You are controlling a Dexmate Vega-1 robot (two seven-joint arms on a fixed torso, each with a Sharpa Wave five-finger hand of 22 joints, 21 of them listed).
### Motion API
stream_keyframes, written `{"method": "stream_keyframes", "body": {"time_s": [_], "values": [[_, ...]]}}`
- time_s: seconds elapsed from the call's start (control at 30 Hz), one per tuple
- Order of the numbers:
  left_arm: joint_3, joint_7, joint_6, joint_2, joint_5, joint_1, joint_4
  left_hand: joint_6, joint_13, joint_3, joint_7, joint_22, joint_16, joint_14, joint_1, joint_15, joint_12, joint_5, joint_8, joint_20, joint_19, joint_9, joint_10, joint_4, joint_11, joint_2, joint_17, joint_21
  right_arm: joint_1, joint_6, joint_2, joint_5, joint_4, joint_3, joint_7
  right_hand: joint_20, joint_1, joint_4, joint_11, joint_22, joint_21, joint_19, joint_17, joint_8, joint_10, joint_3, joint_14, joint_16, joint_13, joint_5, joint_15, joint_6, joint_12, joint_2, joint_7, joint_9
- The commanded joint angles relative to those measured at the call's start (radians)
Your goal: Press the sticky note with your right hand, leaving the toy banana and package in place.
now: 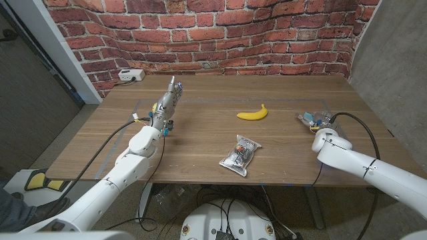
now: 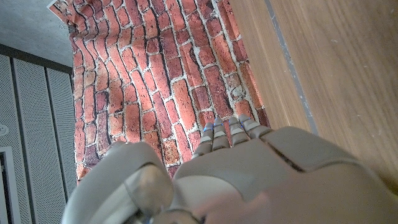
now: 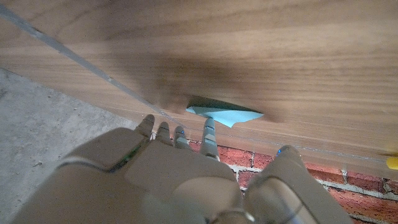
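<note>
Right hand (image 1: 319, 124) sits over the light-blue paper sticky note (image 3: 225, 114) at the table's three o'clock; contact unconfirmed, finger spread indeterminate. Yellow toy banana (image 1: 253, 113) and clear plastic package (image 1: 240, 154) lie undisturbed centrally.

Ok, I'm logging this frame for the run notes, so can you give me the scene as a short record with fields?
surface: wooden table
sticky note: light blue, partly under the right hand's fingers
right hand: over the note, near the table's right edge
left hand: holds nothing, fingers extended
toy banana: yellow, mid table, untouched
package: clear bag near the front edge
backdrop: brick wall
</note>
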Motion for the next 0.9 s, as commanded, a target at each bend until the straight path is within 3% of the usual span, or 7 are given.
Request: {"method": "stream_keyframes", "body": {"time_s": [0.03, 0.9], "values": [[-0.001, -0.001, 0.001, -0.008, -0.006, -0.004, 0.012, 0.007, 0.005, -0.007, 0.003, 0.004, 0.006, 0.007, 0.004, 0.005, 0.008, 0.000, 0.002, -0.001, 0.002, 0.002, 0.011, 0.002, 0.000, 0.004, 0.005, 0.003, 0.025, -0.013, 0.005, -0.012, 0.012, -0.026, 0.014, 0.003, -0.009, 0.001, -0.007, 0.005, 0.006, -0.095, 0.004, 0.008, -0.022, -0.004, -0.089, 0.005, 0.003, 0.005, -0.005, 0.000, 0.004, -0.001, 0.000, 0.005], [0.002, -0.001, 0.011, -0.006, -0.008, -0.005, 0.011, 0.010, 0.005, -0.008, -0.001, 0.004, 0.003, 0.007, 0.008, 0.002, 0.004, -0.005, -0.001, 0.002, 0.001, 0.002, 0.012, 0.002, -0.002, 0.010, 0.005, 0.002, 0.054, 0.000, 0.029, -0.026, 0.038, -0.063, 0.035, 0.002, -0.015, 0.003, -0.029, 0.007, 0.018, -0.089, 0.006, 0.017, -0.027, -0.005, -0.079, 0.012, 0.005, 0.005, -0.016, 0.021, 0.011, 0.009, -0.012, 0.005]]}}
